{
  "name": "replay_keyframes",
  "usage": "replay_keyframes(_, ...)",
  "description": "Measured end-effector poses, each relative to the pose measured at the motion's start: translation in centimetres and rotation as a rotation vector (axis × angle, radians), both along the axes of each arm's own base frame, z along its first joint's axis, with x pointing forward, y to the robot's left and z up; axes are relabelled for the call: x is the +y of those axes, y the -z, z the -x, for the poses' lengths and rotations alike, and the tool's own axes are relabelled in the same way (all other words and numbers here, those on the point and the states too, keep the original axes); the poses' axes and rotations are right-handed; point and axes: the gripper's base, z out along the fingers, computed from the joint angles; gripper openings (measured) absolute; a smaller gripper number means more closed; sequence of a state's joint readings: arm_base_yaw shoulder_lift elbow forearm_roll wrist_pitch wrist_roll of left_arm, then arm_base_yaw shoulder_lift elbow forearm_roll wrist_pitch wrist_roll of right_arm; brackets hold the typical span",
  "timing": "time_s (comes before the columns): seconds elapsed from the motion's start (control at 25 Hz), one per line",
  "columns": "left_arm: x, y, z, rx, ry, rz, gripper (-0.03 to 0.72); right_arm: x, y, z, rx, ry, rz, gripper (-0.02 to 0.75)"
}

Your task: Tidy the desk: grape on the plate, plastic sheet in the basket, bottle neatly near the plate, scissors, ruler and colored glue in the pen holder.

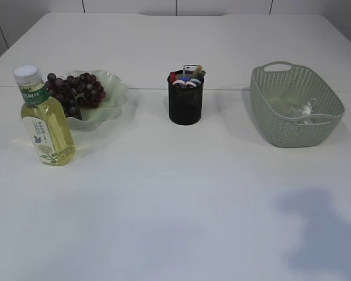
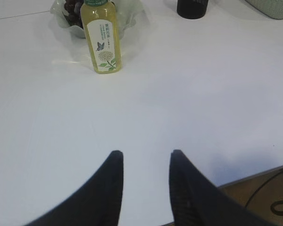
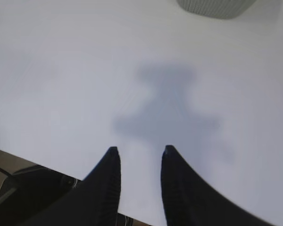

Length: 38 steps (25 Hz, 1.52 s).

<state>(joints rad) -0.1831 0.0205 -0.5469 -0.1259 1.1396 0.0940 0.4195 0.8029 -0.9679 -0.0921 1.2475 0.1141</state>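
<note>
Exterior view: dark purple grape (image 1: 76, 91) heaped on plate (image 1: 114, 88).

Table (image 1: 175, 193) ahead of both grippers is showing a smooth white matt finish. Bottle (image 2: 102, 40), ahead-left of the left gripper (image 2: 146, 157), is looking like clear glossy plastic with a paper-like label. Plate (image 1: 114, 96) behind it is reading as translucent glossy plastic or glass, can't tell which. Pen holder (image 1: 185, 99) is showing black mesh. Basket (image 1: 292, 126) is looking like perforated matt green plastic. Gripper fingers (image 3: 108, 183) are looking black, matt and ribbed.
</note>
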Motion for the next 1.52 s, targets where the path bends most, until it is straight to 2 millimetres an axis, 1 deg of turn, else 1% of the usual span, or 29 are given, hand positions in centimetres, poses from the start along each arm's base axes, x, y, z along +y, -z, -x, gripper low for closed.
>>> replay_keyframes(0.12, 0.0, 0.0, 0.0, 0.0, 0.0, 0.0, 0.246, -1.1, -1.1, 2.2, -0.093, -0.009, -0.018, 0.251)
replay_keyframes(0.32, 0.0, 0.0, 0.0, 0.0, -0.001, -0.002, 0.246, -2.5, -2.2, 5.3, -0.234, -0.042, -0.047, 0.251)
replay_keyframes(0.36, 0.0, 0.0, 0.0, 0.0, -0.001, -0.002, 0.246, -2.7, -2.2, 5.8, -0.26, -0.045, -0.054, 0.251)
replay_keyframes(0.4, 0.0, 0.0, 0.0, 0.0, -0.002, -0.002, 0.246, -2.7, -2.2, 5.8, -0.26, -0.045, -0.054, 0.251)
replay_keyframes(0.44, 0.0, 0.0, 0.0, 0.0, -0.002, -0.002, 0.246, -3.3, -2.1, 7.1, -0.315, -0.046, -0.067, 0.251)
replay_keyframes(0.48, 0.0, 0.0, 0.0, -0.001, -0.003, -0.004, 0.246, -3.7, -1.9, 7.6, -0.342, -0.043, -0.071, 0.251)
replay_keyframes(0.6, 0.0, 0.0, 0.0, -0.002, -0.003, -0.003, 0.246, -4.4, -1.2, 9.1, -0.396, -0.039, -0.081, 0.251)
replay_keyframes(0.72, 0.0, 0.0, 0.0, -0.002, -0.003, -0.003, 0.246, -4.9, 0.0, 10.2, -0.424, -0.035, -0.086, 0.251)
replay_keyframes(1.12, 0.0, 0.0, 0.0, -0.002, -0.003, -0.003, 0.246, -5.8, 5.4, 12.1, -0.499, -0.038, -0.108, 0.251)
replay_keyframes(1.24, 0.0, 0.1, 0.0, 0.0, -0.003, -0.004, 0.246, -6.1, 6.3, 12.7, -0.537, -0.038, -0.123, 0.251)
replay_keyframes(1.4, 0.0, 0.1, -0.1, -0.002, -0.002, -0.001, 0.246, -5.9, 7.6, 12.2, -0.507, -0.041, -0.107, 0.251)
replay_keyframes(1.52, 0.0, 0.2, -0.3, -0.006, -0.003, 0.001, 0.246, -5.8, 8.1, 12.0, -0.494, -0.042, -0.102, 0.251)
